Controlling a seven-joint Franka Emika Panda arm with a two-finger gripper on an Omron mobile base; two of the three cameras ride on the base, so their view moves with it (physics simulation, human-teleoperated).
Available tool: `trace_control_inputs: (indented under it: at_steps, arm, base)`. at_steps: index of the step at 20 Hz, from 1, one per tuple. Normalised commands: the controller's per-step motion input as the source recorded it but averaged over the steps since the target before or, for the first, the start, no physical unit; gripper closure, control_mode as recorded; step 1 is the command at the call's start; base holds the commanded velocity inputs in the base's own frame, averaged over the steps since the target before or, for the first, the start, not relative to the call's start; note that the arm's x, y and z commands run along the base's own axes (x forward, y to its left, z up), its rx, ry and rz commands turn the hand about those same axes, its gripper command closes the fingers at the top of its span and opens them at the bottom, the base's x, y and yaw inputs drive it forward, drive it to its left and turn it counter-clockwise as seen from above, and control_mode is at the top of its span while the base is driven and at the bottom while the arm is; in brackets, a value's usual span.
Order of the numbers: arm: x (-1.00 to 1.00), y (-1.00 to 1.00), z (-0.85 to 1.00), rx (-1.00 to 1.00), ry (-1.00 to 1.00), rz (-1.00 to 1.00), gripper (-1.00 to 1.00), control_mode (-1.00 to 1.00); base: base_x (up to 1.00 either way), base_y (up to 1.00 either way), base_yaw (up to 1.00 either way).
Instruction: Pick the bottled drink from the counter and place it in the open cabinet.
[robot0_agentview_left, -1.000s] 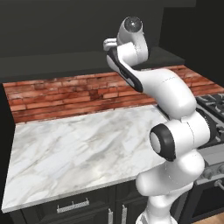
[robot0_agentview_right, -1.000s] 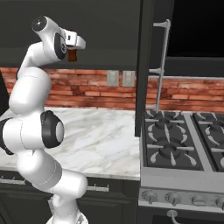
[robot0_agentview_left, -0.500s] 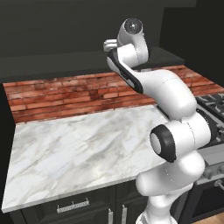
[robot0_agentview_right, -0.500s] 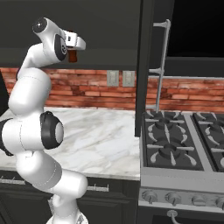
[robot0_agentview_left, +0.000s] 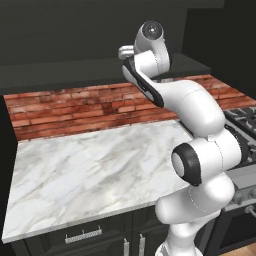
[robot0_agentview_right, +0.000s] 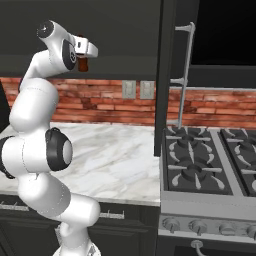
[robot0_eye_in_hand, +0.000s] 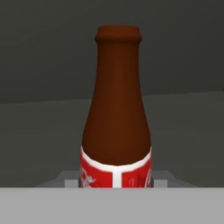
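- Gripping the bottled drink (robot0_eye_in_hand: 116, 109) is what my gripper (robot0_agentview_right: 83, 56) is doing: the jaws are closed in on its lower body, and the bottle rises straight up the middle of the hand view, brown neck and cap uppermost, red label with white lettering at the bottom.
- My fingertips themselves are hard to make out; in the hand view they are cut off at the bottom edge, with just a pale grey ledge showing on either side of the label.
- From the right base view, the bottle (robot0_agentview_right: 83, 64) shows as a small dark-brown shape hanging just below the white hand, high above the counter (robot0_agentview_right: 120, 155) and well clear of it.
- In that view the bottle sits in front of the dark face of the open cabinet (robot0_agentview_right: 115, 35), above the red brick backsplash (robot0_agentview_right: 110, 102); I cannot tell whether it is inside the cabinet or just before it.
- In the left base view my own wrist and forearm cover the hand, so the bottle is hidden there; the counter (robot0_agentview_left: 90, 170) lies far below the wrist.
- Behind the bottle in the hand view is a dark grey surface with a faint paler band; too shadowy to say which part of the cabinet it is.
- The cabinet door (robot0_agentview_right: 165, 75) stands edge-on right of the bottle, beside the gas stove (robot0_agentview_right: 210, 165).
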Motion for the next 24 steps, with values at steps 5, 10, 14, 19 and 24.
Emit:
trace_control_inputs:
  at_steps: [5, 10, 14, 19, 24]
  arm:
    - [0.03, 0.0, -0.31, 0.0, -0.01, 0.0, 1.0, -1.0]
    - [0.01, 0.0, -0.32, 0.0, -0.05, 0.0, 1.0, -1.0]
    - [0.06, 0.0, -0.21, 0.0, -0.11, 0.0, 1.0, -1.0]
    - [0.0, 0.0, -0.04, 0.0, -0.02, 0.0, 1.0, -1.0]
    - [0.0, 0.0, 0.0, 0.0, 0.0, 0.0, 1.0, -1.0]
  base:
    - [0.0, 0.0, 0.0]
    - [0.0, 0.0, 0.0]
    - [0.0, 0.0, 0.0]
    - [0.0, 0.0, 0.0]
    - [0.0, 0.0, 0.0]
